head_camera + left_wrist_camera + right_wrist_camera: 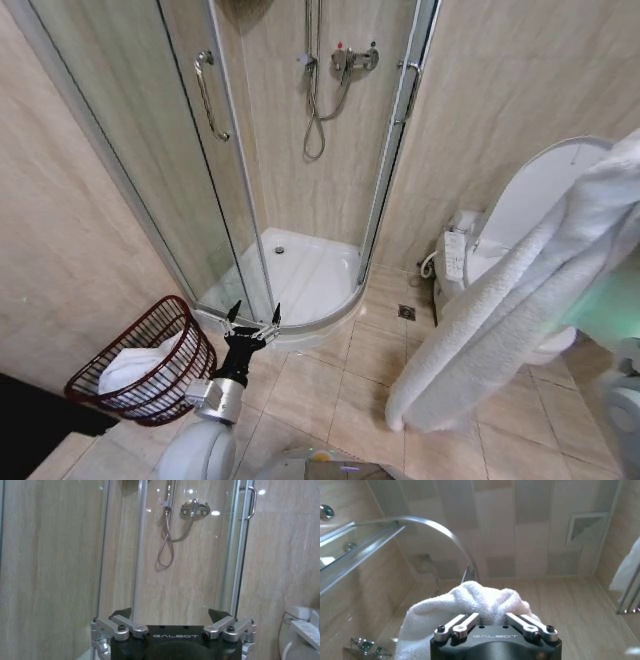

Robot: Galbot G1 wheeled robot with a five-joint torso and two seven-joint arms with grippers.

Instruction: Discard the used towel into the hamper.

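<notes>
The hamper (150, 362), a small round dark reddish-brown wire basket that tapers toward its base, stands on the beige tiled floor (320, 385) just beside the curved glass shower cabin (240, 180), against the tan wall. A bundle of white cloth (135, 365) already lies inside it.

The used towel (510, 310), a thick white terry one, hangs well apart from the hamper, on the far side of the floor from it and in front of the white toilet (520, 215) with its lid raised. It drapes in a long fold down toward the tiles. In the right wrist view the right pincer (492, 620) is clamped on a bunched top edge of this towel (475, 603), its silver fingers (462, 622) pressed into the cloth.

The left pincer (252, 322) hovers just beside the hamper's rim, between the hamper and the shower cabin's sill, pointing level and away from the robot. Its black-tipped fingers (122, 615) stand spread wide with nothing between them, aimed at the cabin's chrome hose and mixer tap (194, 509).
</notes>
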